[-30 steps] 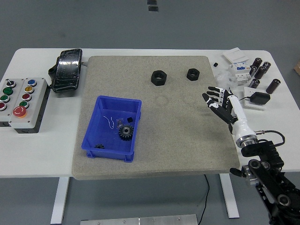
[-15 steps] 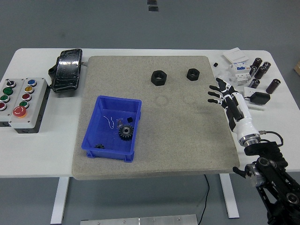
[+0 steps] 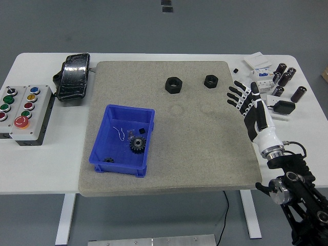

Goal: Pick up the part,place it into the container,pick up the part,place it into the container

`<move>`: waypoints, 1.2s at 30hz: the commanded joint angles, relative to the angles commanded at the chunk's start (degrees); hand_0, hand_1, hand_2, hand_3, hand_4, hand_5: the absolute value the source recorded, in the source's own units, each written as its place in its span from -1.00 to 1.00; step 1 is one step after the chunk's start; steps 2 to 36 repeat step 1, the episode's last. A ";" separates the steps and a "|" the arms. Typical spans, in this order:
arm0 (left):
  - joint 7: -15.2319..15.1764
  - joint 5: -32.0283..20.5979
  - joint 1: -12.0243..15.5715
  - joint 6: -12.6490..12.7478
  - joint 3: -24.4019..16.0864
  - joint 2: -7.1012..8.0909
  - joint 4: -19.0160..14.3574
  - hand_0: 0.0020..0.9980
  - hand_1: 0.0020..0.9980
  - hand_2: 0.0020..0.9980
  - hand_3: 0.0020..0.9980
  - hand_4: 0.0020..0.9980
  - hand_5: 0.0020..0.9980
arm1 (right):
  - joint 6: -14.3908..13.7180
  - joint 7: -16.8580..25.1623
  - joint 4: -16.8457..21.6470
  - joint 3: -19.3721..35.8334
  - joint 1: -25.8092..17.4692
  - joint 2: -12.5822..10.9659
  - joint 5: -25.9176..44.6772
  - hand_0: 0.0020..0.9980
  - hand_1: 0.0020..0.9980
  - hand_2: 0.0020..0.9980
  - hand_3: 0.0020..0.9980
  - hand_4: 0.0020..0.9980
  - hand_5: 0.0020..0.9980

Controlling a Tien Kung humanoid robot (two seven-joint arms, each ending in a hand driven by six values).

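so the two parts left are both black hex nuts sitting on the grey mat (image 3: 205,148) near its far edge: the bigger nut (image 3: 173,84) and the smaller nut (image 3: 210,80) off to its right, well apart from each other. they look like solid metal or hard plastic, so stiff and not fragile. probably a bit slick, and low to the mat, so i'd pinch across two opposite flats rather than the corners. the smaller one looks light, the bigger one likely has some heft.

the blue bin (image 3: 101,141) is nearer and to the left, with a small gear (image 3: 137,145) and a few bits already in it.

the right hand (image 3: 245,101) hangs over the mat's right edge, just right of the smaller nut, fingers spread, grasping nothing. my guess is it goes for that one first. left arm isn't visible.

button box (image 3: 20,107) and a black pouch (image 3: 74,76) sit on the table (image 3: 43,164) to the left, loose parts at the far right.
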 joint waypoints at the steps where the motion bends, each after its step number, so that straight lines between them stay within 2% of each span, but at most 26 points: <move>1: 0.00 0.04 -0.02 0.00 -0.05 -0.01 0.00 0.23 0.12 0.09 0.25 0.40 -0.31 | 0.30 -0.17 0.03 0.06 0.01 -0.01 0.10 0.76 0.74 0.81 0.79 1.00 1.00; 36: 0.00 0.04 -0.02 0.00 -0.05 -0.01 0.00 0.23 0.12 0.09 0.25 0.40 -0.31 | 0.30 -0.17 0.03 0.06 0.01 -0.01 0.10 0.76 0.74 0.81 0.79 1.00 1.00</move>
